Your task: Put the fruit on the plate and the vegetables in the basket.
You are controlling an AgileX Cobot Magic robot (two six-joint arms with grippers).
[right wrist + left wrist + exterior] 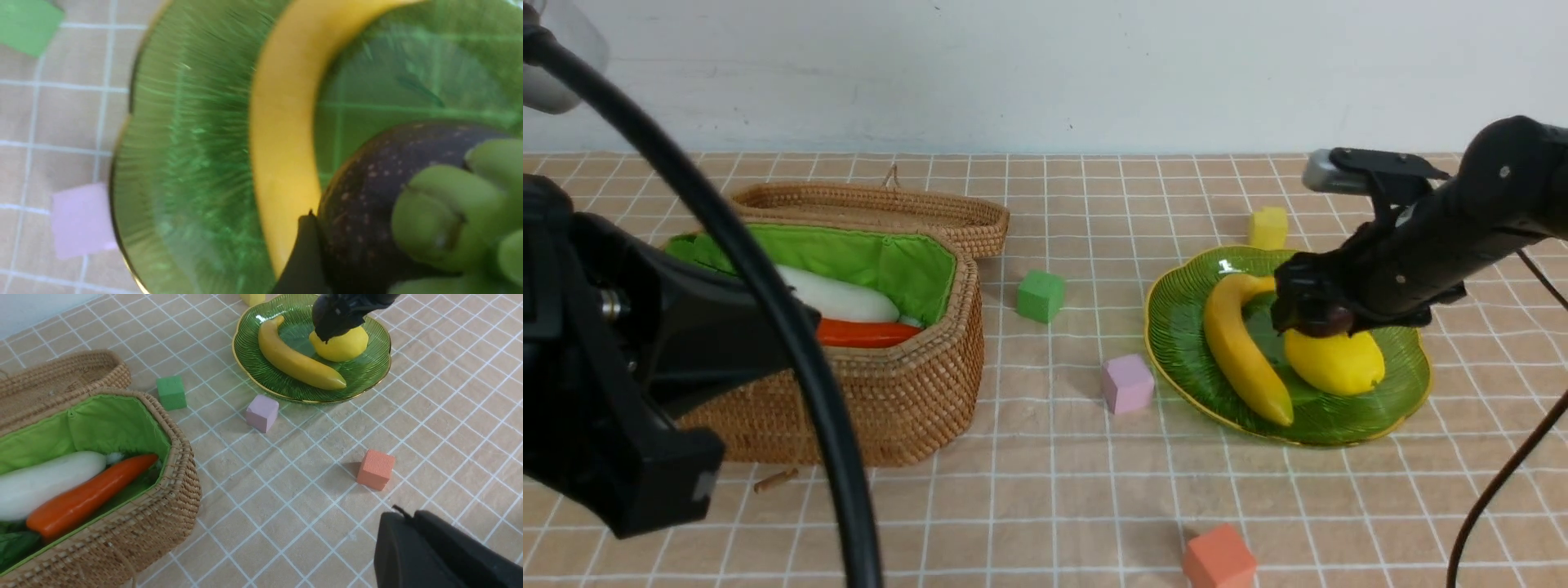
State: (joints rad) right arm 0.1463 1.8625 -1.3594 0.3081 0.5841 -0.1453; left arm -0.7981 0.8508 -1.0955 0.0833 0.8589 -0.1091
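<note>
Four foam cubes are sitting loose on the tiled cloth: the orange cube point(1218, 559) nearest, then the pink cube point(1128, 383), the green cube point(1040, 296), and the yellow cube point(1268, 227) farthest, just behind the plate point(1176, 327). Nearest on the left, the left gripper point(445, 551) is showing as a dark body, and its jaws are shut on nothing. Beyond it, the basket point(907, 392) is holding the radish point(837, 296) and the carrot point(866, 332) side by side, touching. On the plate, the banana point(1241, 347) and lemon point(1335, 361) are lying close together. Above the lemon, the right gripper point(1311, 314) is clamping the mangosteen point(380, 196). Behind the basket, the wicker lid point(882, 208) is lying flat.
</note>
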